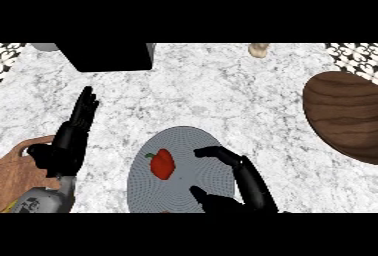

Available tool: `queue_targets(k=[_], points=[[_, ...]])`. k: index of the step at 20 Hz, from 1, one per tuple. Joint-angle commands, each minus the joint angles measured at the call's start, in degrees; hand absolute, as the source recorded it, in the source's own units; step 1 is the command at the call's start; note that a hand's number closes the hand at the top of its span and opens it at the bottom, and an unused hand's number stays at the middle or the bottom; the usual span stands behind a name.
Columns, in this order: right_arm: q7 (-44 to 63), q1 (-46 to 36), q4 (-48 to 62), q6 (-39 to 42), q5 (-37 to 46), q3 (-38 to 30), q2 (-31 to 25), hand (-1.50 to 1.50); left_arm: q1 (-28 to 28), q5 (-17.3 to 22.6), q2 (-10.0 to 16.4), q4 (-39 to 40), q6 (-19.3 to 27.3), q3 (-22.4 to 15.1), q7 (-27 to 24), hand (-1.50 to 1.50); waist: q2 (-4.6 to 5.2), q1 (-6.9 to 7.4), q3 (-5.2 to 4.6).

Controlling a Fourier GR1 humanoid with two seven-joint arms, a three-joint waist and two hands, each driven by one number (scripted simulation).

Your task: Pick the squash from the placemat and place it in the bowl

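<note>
Red vegetable (163,164): on the round grey placemat (177,137), left of centre; long axis near-to-far, green stem at its far-left end.
Right hand (247,180): unclenched, fingers arched just beside it, grasping nothing.
Left hand (74,135): flat, left of the mat.
Wooden bowl (343,117): right edge, bare marble counter (244,100) between.

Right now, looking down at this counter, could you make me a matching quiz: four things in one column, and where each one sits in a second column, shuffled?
Things
1. squash
2. bowl
3. black box
4. left hand

Places
A. at the right edge of the counter
B. at the far left, at the back
C. on the grey placemat
D. at the left, by the wooden board, open with fingers up

Pairs: 1-C, 2-A, 3-B, 4-D
</note>
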Motion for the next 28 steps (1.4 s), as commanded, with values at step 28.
queue_targets(k=[28], points=[[54.00,15.39,-14.38,13.45,56.83,21.48,17.27,-1.50,-1.59,-0.58,-5.40,3.13,-2.94,-2.73,1.67,0.00,1.23,2.76,0.35]])
